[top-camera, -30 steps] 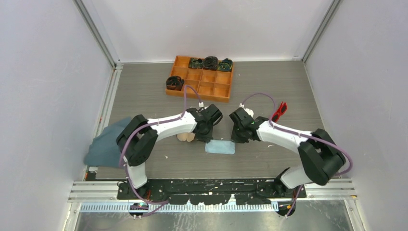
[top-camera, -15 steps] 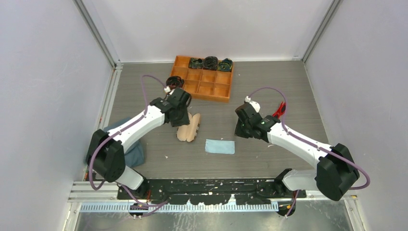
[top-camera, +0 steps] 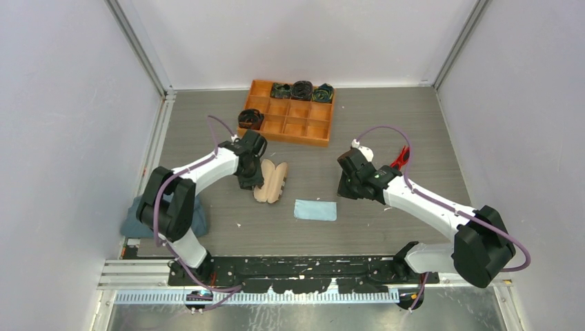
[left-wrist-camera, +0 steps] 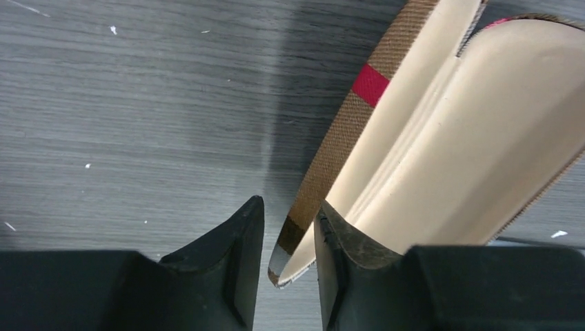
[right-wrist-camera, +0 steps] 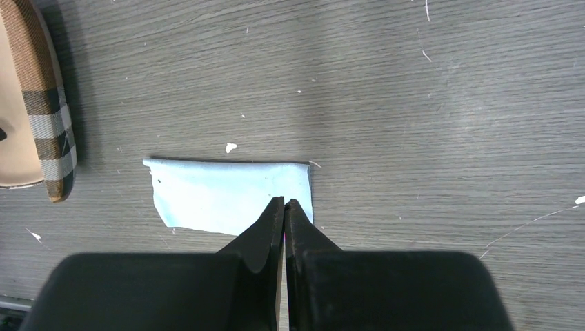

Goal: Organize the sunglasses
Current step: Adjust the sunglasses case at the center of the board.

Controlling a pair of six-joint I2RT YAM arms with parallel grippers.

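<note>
1. Judge the sunglasses (top-camera: 402, 155) as light and stiff, but with thin arms that could flex or snap at the hinges; the glossy plastic will probably slip under a hard pinch; take them across the bridge or the thick front of the frame, not by an arm tip, and keep the pads off the lenses.
2. They show as a small bright red frame with thin red arms; the overhead view is too small to tell whether the arms are folded, and the purple cable (top-camera: 386, 131) crosses just beside them.
3. They lie on the table (top-camera: 414, 110), just beyond the right arm's forearm, well apart from the open plaid case (top-camera: 270, 181); neither wrist view shows them.
4. Your left gripper (left-wrist-camera: 290, 205) has its jaws partly apart, straddling the case's rim loosely; your right gripper (right-wrist-camera: 284, 207) is pressed closed on nothing, hanging over the blue cloth (right-wrist-camera: 227, 196).
</note>
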